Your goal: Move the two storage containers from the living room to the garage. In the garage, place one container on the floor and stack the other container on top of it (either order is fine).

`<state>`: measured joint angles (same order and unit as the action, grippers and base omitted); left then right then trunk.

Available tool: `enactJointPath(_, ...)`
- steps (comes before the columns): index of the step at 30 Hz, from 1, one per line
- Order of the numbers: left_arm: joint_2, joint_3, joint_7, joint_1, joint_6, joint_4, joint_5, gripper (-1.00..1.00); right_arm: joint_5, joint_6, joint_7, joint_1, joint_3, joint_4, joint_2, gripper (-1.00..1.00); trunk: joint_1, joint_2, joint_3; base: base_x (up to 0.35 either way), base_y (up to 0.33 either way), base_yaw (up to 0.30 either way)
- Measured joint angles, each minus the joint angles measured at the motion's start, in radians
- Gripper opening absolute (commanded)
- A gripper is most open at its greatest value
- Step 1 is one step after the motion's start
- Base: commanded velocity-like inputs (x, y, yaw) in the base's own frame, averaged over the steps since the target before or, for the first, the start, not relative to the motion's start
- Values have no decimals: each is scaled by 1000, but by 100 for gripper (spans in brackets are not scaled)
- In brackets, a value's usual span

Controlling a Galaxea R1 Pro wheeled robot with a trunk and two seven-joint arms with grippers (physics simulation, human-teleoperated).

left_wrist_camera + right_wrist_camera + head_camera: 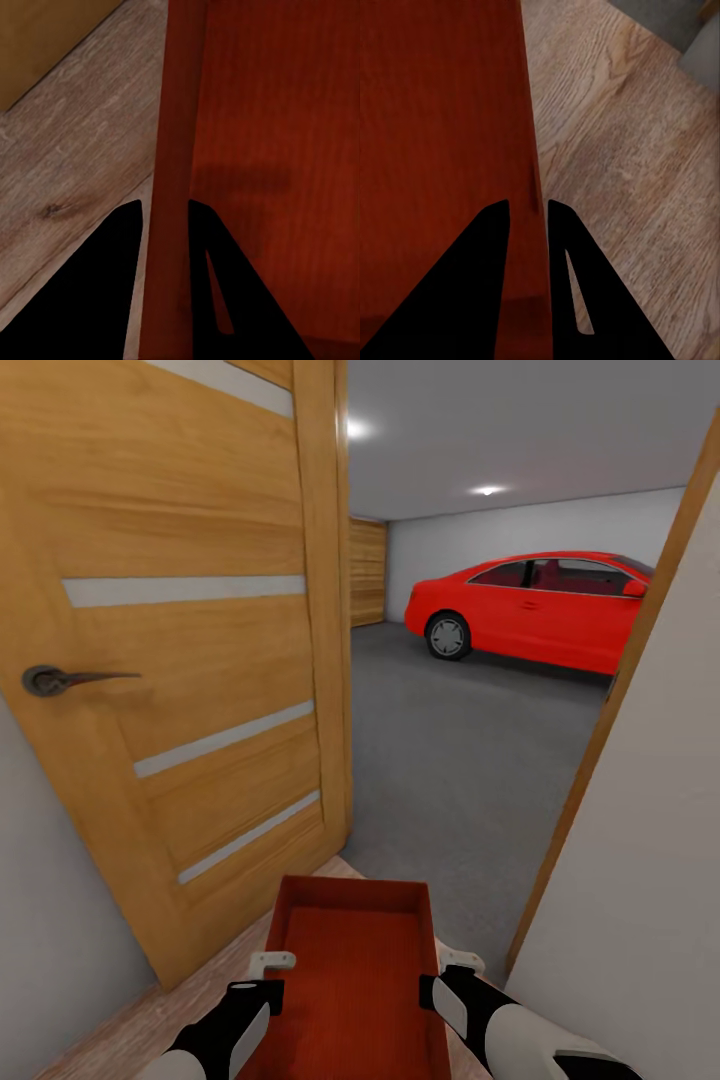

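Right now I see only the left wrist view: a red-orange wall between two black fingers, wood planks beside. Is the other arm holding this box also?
Observer: Yes. The right gripper is shut on the opposite wall of the red-orange ribbed storage container.
Operator: Where are we?
Observer: At an open wooden door, facing the garage; a red car is parked ahead.
Operator: Is the box over concrete?
Observer: Not yet. The dark-grey concrete floor starts just beyond it.

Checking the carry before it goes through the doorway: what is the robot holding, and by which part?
The red-orange storage container, held by both side walls: the left hand pinches its left wall, the right hand its right wall.
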<state>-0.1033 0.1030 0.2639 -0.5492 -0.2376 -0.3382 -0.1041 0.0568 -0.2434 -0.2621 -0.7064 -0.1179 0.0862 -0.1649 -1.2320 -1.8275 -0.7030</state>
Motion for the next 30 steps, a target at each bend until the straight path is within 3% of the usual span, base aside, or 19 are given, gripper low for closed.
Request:
enactJointPath(18,0,0,0,0,1,0,0,-100,0,0,0,0,1,0,0,-100,0,0,0,3,12,-2)
enactJointPath(30,0,0,0,0,0,0,0,-100,0,0,-1,0,-1,0,0,-100,0,0,0,0,265,-76)
